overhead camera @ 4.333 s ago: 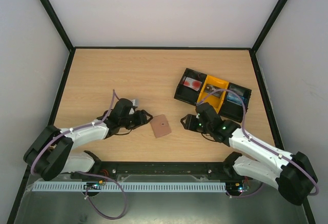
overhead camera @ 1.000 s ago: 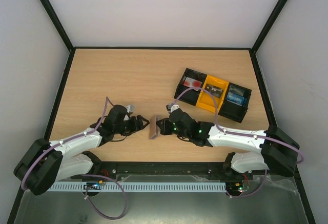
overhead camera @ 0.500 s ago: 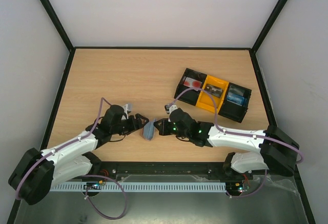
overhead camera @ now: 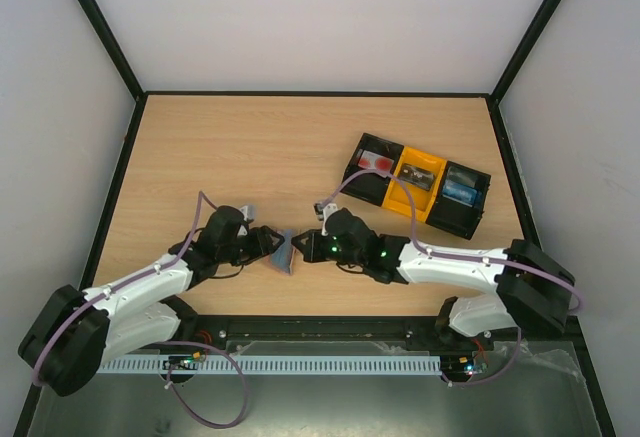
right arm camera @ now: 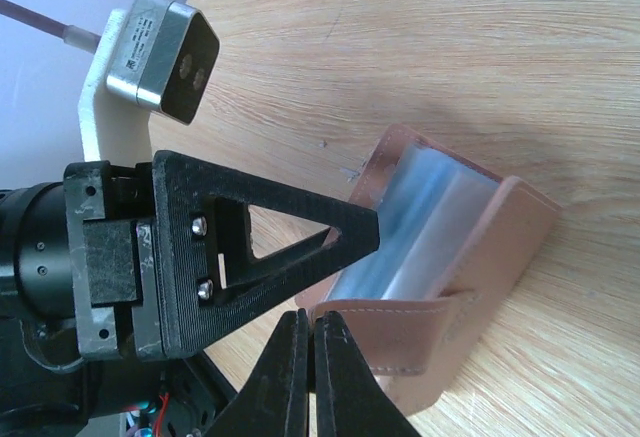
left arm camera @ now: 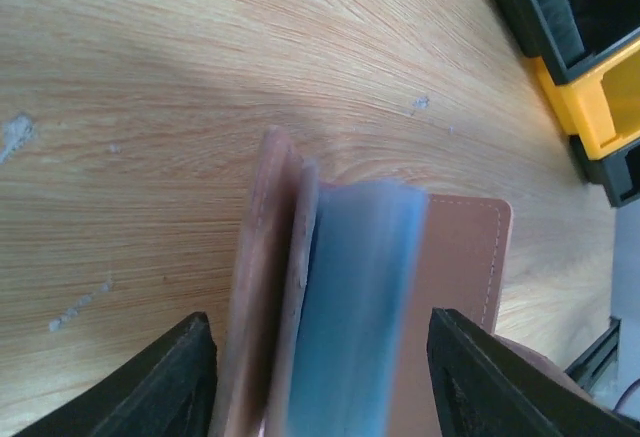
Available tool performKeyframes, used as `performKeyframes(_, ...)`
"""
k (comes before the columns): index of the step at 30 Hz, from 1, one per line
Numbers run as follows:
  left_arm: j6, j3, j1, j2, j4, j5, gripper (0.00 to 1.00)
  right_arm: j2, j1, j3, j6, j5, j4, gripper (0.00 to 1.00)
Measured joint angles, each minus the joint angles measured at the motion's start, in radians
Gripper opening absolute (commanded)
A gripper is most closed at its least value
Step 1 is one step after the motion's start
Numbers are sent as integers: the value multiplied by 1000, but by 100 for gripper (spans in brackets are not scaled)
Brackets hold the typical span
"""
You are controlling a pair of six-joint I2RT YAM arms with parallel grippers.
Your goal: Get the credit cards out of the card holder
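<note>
The card holder (overhead camera: 285,253) stands on edge on the table near the front, half open in a V, brown outside with a pale blue inside (right arm camera: 440,207). My right gripper (overhead camera: 306,246) is shut on the edge of its near brown flap (right arm camera: 400,342), fingers together in the right wrist view (right arm camera: 308,325). My left gripper (overhead camera: 266,242) is open. Its fingers straddle the holder (left arm camera: 275,287) in the left wrist view (left arm camera: 320,322), and one finger (right arm camera: 270,242) touches the far flap. I cannot make out any separate credit cards inside.
The black-and-yellow three-compartment tray (overhead camera: 470,219) lies at the back right, with red items in its left compartment and blue in its right. Its corner shows in the left wrist view (left arm camera: 600,97). A black frame runs along the table's front edge.
The right gripper closed in on the holder from the right. It went from lying flat to standing on edge, then tilted and opened, showing its blue inside.
</note>
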Motion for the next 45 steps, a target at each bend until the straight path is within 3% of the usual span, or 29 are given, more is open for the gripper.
performKeyframes(3, 4, -1, 1, 1, -5, -6, 54, 31, 0, 14, 1, -5, 8, 2)
performKeyframes(10, 6, -6, 2, 5, -10, -18, 53, 15, 0, -20, 12, 17, 8, 2)
performKeyframes(18, 13, -6, 6, 35, -4, -17, 42, -87, 0, -77, 27, 140, -114, 2)
performKeyframes(26, 20, -6, 6, 42, 12, 15, 19, -150, 0, -153, 51, 236, -190, 5)
performKeyframes(30, 11, -26, 6, 23, 37, 37, 4, -150, 0, -159, 61, 253, -225, 23)
performKeyframes(36, -3, -40, 6, -5, 57, 69, 3, -168, 0, -140, 77, 292, -305, 50)
performKeyframes(40, -4, -40, 6, -15, 58, 76, 3, -198, 0, -94, 84, 289, -344, 59)
performKeyframes(45, -6, -40, 6, -14, 61, 82, 3, -211, 0, -77, 103, 219, -291, 61)
